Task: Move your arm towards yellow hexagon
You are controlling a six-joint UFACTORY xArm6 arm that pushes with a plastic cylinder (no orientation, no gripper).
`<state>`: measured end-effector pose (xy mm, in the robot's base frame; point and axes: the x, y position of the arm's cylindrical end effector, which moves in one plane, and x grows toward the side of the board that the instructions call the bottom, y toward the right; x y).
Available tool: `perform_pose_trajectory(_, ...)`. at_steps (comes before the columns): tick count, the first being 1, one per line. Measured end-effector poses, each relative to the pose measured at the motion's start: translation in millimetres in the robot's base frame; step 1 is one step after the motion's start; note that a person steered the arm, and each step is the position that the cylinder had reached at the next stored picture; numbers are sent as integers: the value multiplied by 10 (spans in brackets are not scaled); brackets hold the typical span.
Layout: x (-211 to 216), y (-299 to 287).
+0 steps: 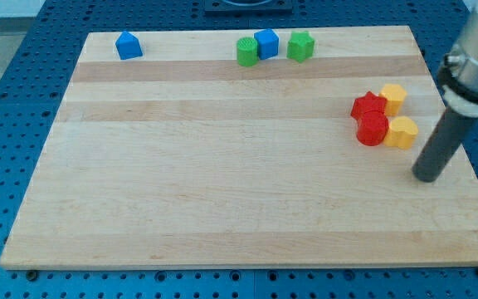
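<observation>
A yellow heart block (402,132) lies at the right of the wooden board (222,183), touching a red round block (373,129). Just above them sit a red star-like block (367,106) and a second yellow block (393,97). My tip (426,177) rests on the board a little below and to the right of the yellow heart, apart from it. The dark rod rises to the arm's body at the view's right edge.
Along the board's top edge lie a blue block (128,45) at the left, and a green round block (246,51), a blue cube (265,42) and a green block (301,46) near the middle.
</observation>
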<state>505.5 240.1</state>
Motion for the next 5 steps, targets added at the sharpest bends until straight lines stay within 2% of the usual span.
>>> perform_pose_trajectory(1,-266,182)
perform_pose_trajectory(3,-1023,181)
perform_pose_trajectory(4,-1049,181)
perform_pose_trajectory(5,-1430,172)
